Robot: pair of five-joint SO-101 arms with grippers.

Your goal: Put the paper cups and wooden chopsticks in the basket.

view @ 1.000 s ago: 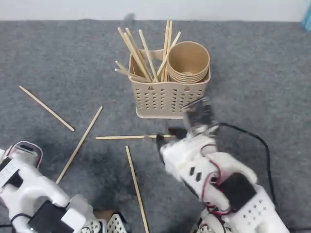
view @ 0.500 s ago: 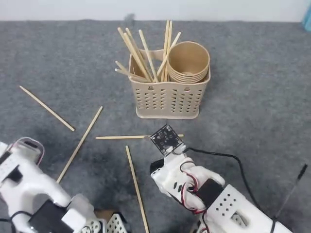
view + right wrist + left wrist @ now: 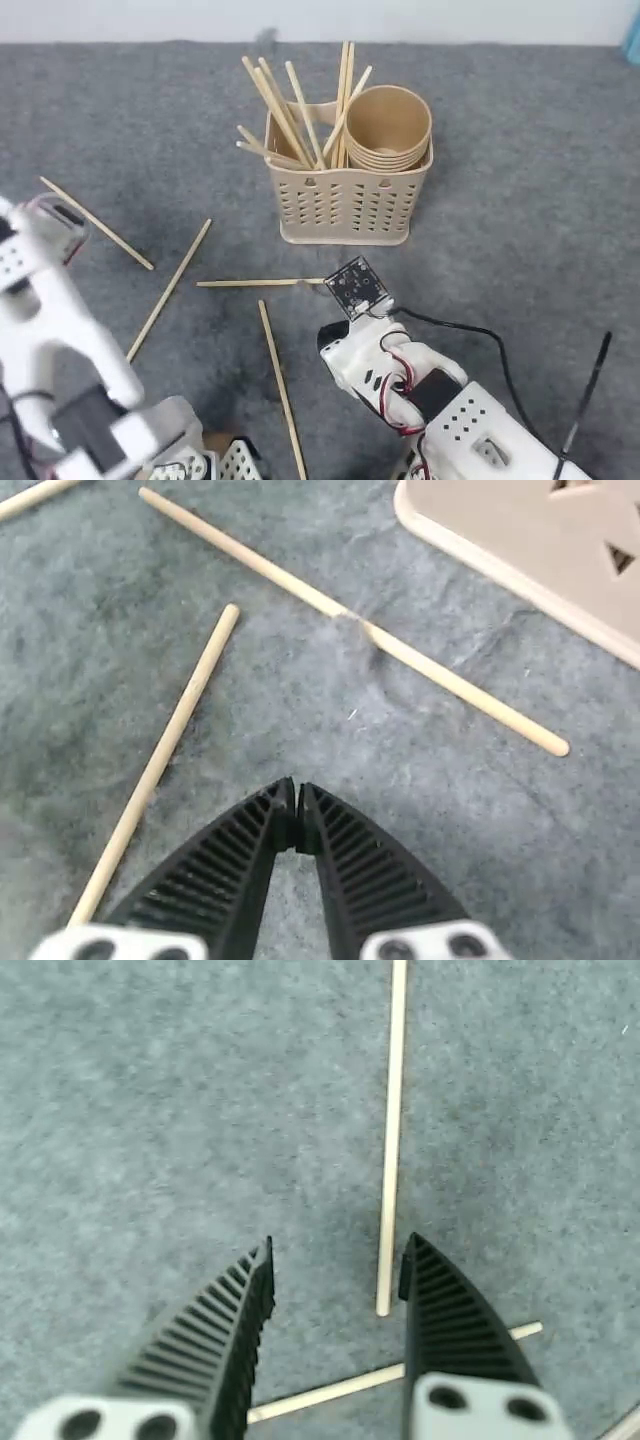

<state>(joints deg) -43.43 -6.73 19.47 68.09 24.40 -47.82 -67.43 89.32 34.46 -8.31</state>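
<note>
The left arm (image 3: 45, 270) has swung up and farther out along the table's left side in the last half second. The right arm (image 3: 400, 365) has barely shifted since drawing back from the basket (image 3: 345, 205). The left gripper (image 3: 340, 1243) hangs over the grey table (image 3: 520, 200), its fingers half open and empty. The end of one loose chopstick (image 3: 391, 1140) lies between them, closer to one finger, and a second stick (image 3: 330, 1391) crosses beneath. The right gripper (image 3: 295, 785) hovers just on the near side of the basket, fingers pressed together on nothing, with a long stick (image 3: 300, 588) and a shorter-looking one (image 3: 162, 750) on the table ahead. The paper cups (image 3: 388, 125) stand stacked in the basket's right compartment, and a sheaf of wooden chopsticks (image 3: 290, 110) leans in its left one. Four more chopsticks (image 3: 168, 295) lie scattered to the left of the basket and nearer than it.
</note>
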